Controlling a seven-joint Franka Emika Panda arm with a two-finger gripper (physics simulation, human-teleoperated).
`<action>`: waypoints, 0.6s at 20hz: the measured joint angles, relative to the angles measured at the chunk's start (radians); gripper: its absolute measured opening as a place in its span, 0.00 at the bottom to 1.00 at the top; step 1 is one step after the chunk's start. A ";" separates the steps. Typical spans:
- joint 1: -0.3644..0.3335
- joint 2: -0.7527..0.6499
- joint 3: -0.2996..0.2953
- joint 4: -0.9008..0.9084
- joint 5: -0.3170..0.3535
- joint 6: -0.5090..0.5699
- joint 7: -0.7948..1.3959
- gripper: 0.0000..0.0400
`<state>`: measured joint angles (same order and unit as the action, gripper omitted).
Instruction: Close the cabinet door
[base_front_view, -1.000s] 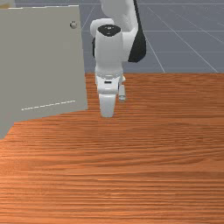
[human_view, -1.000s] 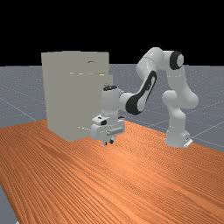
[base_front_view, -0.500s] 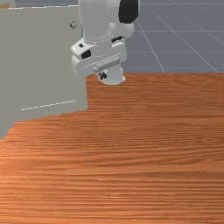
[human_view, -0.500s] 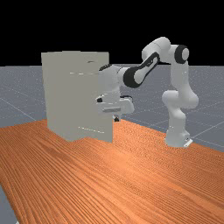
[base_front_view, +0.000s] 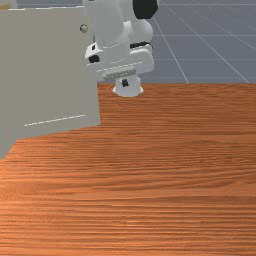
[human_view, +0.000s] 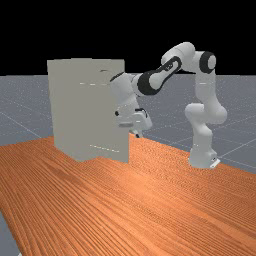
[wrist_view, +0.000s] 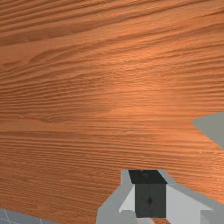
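From where I stand, the job looks barely begun, if begun at all: the cabinet door (base_front_view: 47, 70) stands well out from the cabinet (human_view: 66, 105), so nearly the whole swing seems left to do. The door is at the front view's left, its outer face turned to that side of the room, with the small round knob (base_front_view: 84, 28) high up near its free edge. The arm (human_view: 203, 92) reaches across to it, and the tool (wrist_view: 149, 179) hangs above the bench (human_view: 150, 200), close by the door's free edge and lower than the knob. Its two fingertips look to be together, with nothing held between them. In the wrist view there is a grey corner (wrist_view: 214, 127), which I take for the door's lower corner, and the tips are clear of it. Whether some other part of the tool is brushing the door, I can't tell. So what is done, as I judge it, is only getting near the door; the push and the shutting remain. The next thing would be to lay the fingertips on the knob face of the door, near the free edge where a push does most, and then follow the door round until it meets the cabinet. If the push lands too close to the edge, the tips could slip past it and leave the door standing open.
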<state>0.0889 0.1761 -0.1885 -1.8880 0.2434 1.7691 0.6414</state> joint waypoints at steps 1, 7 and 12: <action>0.003 -0.007 -0.005 -0.010 -0.001 0.000 0.001 0.00; 0.007 -0.100 -0.066 -0.151 -0.079 0.024 -0.022 0.00; 0.013 -0.141 -0.179 -0.208 -0.095 0.020 -0.114 0.00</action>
<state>0.1023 0.0355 -0.3670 -2.0960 0.1488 1.7894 0.5276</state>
